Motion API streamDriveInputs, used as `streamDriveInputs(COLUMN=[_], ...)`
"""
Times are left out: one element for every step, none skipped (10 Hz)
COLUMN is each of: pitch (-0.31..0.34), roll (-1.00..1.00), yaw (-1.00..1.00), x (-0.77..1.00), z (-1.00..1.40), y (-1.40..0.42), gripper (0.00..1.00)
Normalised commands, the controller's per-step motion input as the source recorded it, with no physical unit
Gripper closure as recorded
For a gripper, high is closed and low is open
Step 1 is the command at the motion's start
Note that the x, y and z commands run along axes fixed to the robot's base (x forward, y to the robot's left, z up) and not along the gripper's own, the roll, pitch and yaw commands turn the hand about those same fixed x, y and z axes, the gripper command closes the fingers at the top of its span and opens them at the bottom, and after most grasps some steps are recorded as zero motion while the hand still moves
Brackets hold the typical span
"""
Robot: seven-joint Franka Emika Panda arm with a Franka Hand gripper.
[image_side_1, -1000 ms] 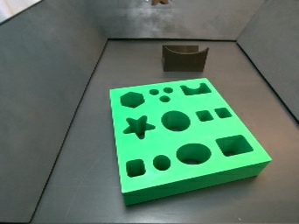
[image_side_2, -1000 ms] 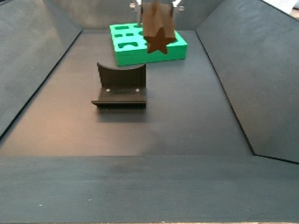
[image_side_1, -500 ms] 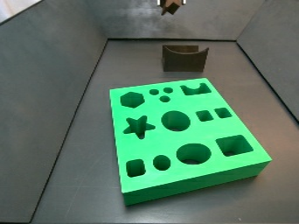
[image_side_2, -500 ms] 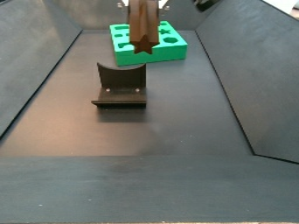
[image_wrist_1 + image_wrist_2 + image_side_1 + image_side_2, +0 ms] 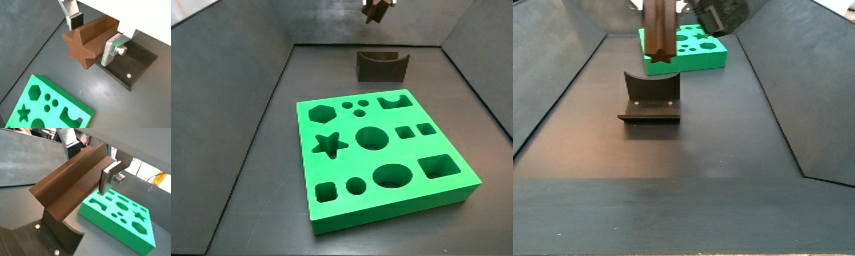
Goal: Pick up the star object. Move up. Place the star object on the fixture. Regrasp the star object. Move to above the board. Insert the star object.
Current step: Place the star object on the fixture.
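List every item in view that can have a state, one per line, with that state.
End effector: shut on the star piece, raised in the air above the fixture.
Reddish-brown star-shaped prism piece: clamped between the silver fingers, lifted clear of the floor.
Dark grey fixture with a scooped top: empty, standing on the floor.
Bright green slab board with shaped cutouts: flat on the floor, every visible recess empty.

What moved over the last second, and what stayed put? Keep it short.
The gripper, jaws shut on the brown star piece, carried it sideways above the floor: in a side view it shifted left, ending over the dark fixture. The piece turned too. The green board and the fixture stayed put; nothing was let go.
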Motion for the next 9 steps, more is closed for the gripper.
streamDriveInputs(pitch=[0.031, 0.027, 0.255, 0.260, 0.287, 0.278, 0.246, 0.217, 0.155], roll=[-0.20, -0.18, -1.00, -1.00, -1.00, -0.79, -0.62, -0.52, -0.31], yaw=[-0.08, -0.07, 0.05, 0.03, -0.04, -0.12, -0.16, -0.19, -0.23], x=[0.34, 0.24, 0.16, 0.14, 0.15, 0.17, 0.17, 0.17, 0.18], z=[-0.01, -0.02, -1.00, -1.00, -1.00, -1.00, -1.00, -1.00, -1.00], y=[0.03, 0.03, 0.13, 0.14, 0.14, 0.14, 0.14, 0.14, 0.14], gripper=[1.00, 1.00, 1.00, 1.00, 1.00, 1.00, 1.00, 1.00, 1.00])
